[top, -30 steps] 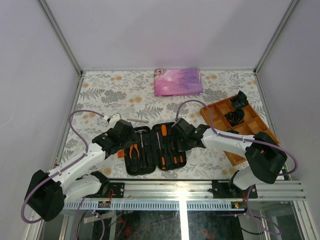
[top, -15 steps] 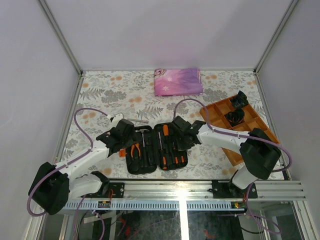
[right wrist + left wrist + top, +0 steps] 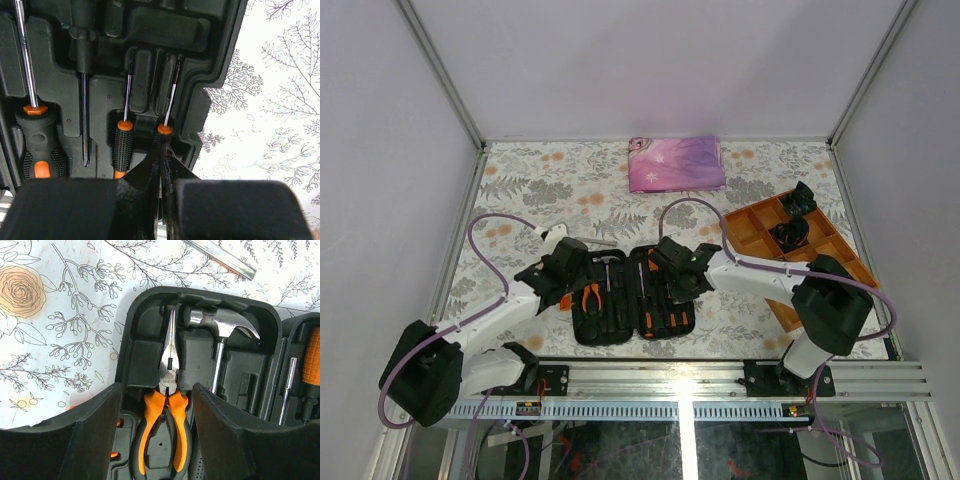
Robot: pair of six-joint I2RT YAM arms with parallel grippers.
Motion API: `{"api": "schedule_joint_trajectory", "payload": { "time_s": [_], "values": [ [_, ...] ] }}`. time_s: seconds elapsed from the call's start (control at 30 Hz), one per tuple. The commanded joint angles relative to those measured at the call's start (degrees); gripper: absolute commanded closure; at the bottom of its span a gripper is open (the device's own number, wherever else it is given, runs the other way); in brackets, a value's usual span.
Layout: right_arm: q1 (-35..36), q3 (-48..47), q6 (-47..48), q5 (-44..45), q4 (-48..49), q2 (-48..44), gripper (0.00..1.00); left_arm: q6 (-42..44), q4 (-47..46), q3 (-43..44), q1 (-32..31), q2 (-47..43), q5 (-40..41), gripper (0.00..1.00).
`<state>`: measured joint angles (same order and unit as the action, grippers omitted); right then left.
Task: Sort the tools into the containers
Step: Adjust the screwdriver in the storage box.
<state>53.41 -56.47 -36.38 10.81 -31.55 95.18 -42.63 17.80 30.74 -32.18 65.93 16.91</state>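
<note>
left fingers (image 3: 90, 435): narrowed around pliers (image 3: 166, 405) | right fingers (image 3: 142, 190): shifted leftward over tool case (image 3: 150, 25)

The overhead view is lit brightly and evenly from above, and only faint, soft shadows are cast on the floral tablecloth (image 3: 540, 190). A white glare is seen on the metal rail (image 3: 680, 373) at the near edge. In the left wrist view, hard highlights are carried by the hammer head (image 3: 220, 322), while the left fingers (image 3: 65, 440) close to the lens are rendered soft. In the right wrist view the cloth is nearly washed out, the tool case (image 3: 165, 30) is left dark, and the right fingers (image 3: 145, 200) are blurred.
</note>
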Motion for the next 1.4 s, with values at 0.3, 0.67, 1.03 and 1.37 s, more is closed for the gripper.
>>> {"api": "schedule_joint_trajectory", "payload": {
  "time_s": [0.3,0.67,1.03,1.37],
  "values": [
    [2.67,3.55,-1.06,5.16,-0.18,-7.69,0.86,-2.88,2.19,-3.82,-0.52,0.87,-7.90,0.43],
    [2.35,6.32,-2.53,18.32,1.89,-26.13,0.64,-2.76,4.64,-1.71,-0.48,-3.12,-5.90,0.40],
    [-11.93,21.54,-2.13,-4.30,14.20,-35.58,0.47,-3.95,7.02,-1.93,6.00,-11.32,-7.89,0.23],
    [-13.92,27.91,-3.21,-16.94,28.18,-32.38,0.44,-1.58,-0.91,-6.22,9.02,-9.02,-18.46,0.24]
  ]
}}
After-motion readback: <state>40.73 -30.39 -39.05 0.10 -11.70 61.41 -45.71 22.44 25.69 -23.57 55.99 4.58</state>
